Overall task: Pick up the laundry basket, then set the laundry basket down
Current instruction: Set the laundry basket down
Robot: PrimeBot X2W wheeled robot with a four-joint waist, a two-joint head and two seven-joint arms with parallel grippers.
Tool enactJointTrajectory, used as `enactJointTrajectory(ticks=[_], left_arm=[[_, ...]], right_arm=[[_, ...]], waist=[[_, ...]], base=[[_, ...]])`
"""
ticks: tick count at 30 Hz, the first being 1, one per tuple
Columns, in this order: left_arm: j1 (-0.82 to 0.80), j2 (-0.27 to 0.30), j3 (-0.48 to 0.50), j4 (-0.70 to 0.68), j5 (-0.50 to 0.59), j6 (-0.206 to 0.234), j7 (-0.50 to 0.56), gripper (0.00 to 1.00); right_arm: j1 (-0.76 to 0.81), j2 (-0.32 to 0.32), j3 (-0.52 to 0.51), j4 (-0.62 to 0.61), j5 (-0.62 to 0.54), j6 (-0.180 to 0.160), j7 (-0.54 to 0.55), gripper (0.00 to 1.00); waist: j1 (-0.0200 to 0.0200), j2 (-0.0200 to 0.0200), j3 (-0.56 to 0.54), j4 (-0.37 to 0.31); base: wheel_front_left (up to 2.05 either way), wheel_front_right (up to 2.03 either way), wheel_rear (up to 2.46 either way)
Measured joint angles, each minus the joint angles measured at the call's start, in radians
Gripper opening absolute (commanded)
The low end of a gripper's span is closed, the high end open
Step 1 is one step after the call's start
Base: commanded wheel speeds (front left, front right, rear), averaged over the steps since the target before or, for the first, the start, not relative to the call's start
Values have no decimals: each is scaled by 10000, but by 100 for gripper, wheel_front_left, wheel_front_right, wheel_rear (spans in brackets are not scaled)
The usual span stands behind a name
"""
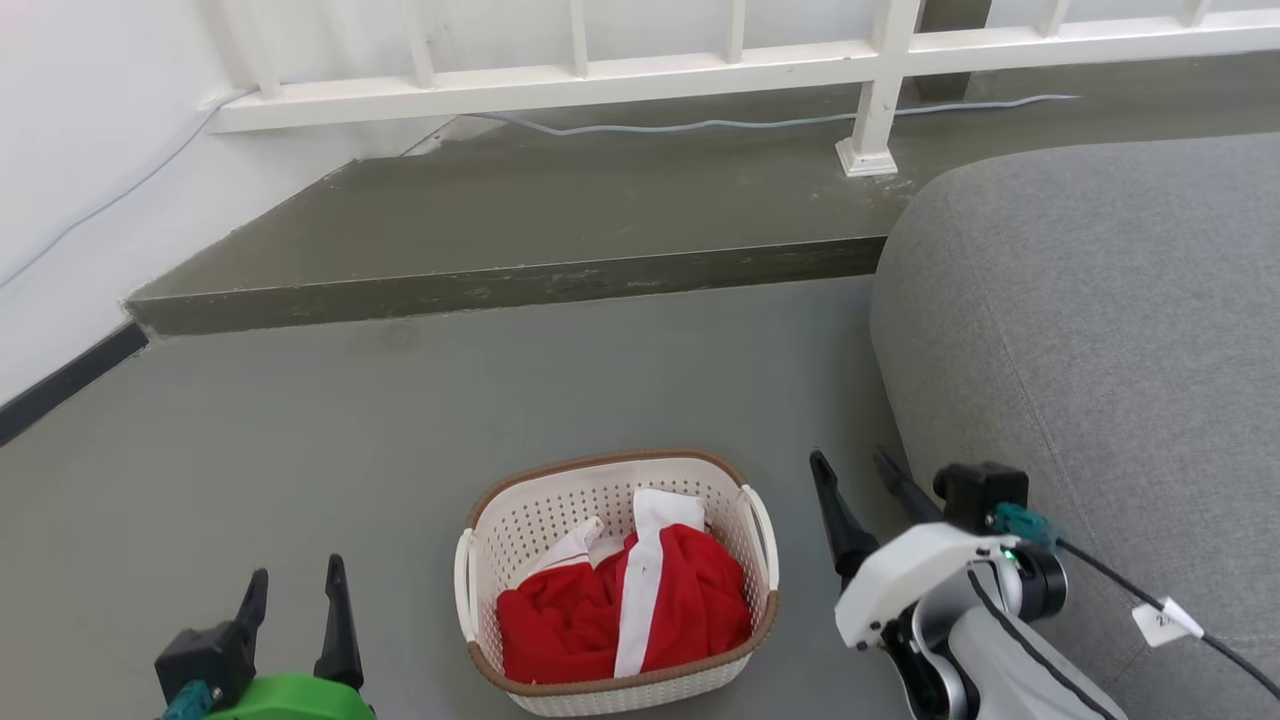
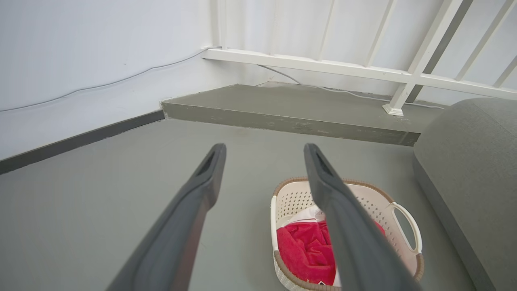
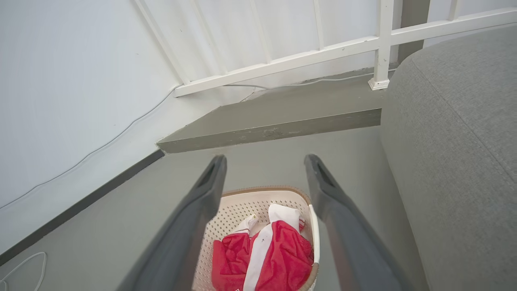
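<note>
The laundry basket (image 1: pixel 545 510) stands on the grey floor, cream-white and perforated with a brown rim and white side handles, holding red and white clothes (image 1: pixel 620 600). My left gripper (image 1: pixel 295 585) hovers open well to the basket's left, apart from it. My right gripper (image 1: pixel 855 470) is open just off the basket's right handle (image 1: pixel 762 530), not touching it. The left wrist view has the basket (image 2: pixel 297 198) partly behind one finger. Between the fingers in the right wrist view, the basket (image 3: pixel 242 206) lies below.
A grey sofa (image 1: pixel 1100 330) rises close on the right, beside my right arm. A raised concrete step (image 1: pixel 520 280) runs across behind the basket, with a white railing (image 1: pixel 700 70) and a cable on it. A white wall (image 1: pixel 90 150) and dark skirting close off the left.
</note>
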Motion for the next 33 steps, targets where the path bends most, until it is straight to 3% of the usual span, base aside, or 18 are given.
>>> enactJointTrajectory(ticks=[33], left_arm=[[1279, -215, 169, -1181, 571, 94, 0, 100]], right_arm=[[1691, 0, -658, -1200, -823, -146, 0, 100]], waist=[[0, 0, -174, -58]], base=[[0, 0, 0]])
